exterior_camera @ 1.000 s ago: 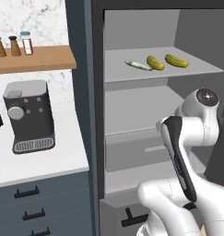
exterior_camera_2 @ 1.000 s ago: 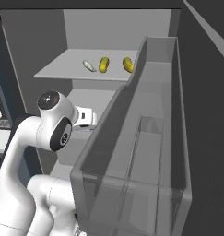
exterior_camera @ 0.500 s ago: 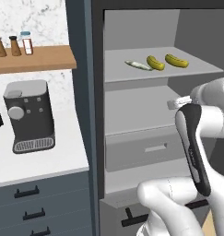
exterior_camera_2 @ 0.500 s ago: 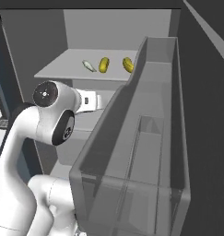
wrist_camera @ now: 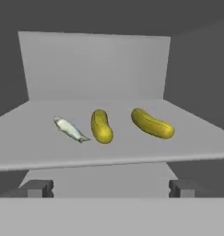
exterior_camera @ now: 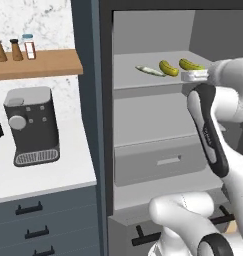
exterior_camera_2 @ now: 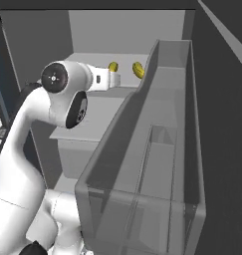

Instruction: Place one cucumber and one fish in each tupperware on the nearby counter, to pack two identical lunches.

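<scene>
You had the gripper [wrist_camera: 106,188] spread wide and empty, level with the grey shelf [wrist_camera: 49,147] for a straight reach. On that shelf, one fish [wrist_camera: 70,129] lay beside two cucumbers [wrist_camera: 101,126], none yet packed.

Base views flank arm, facing shelf [exterior_camera: 143,80]; hand view looks closely along same shelf.
</scene>
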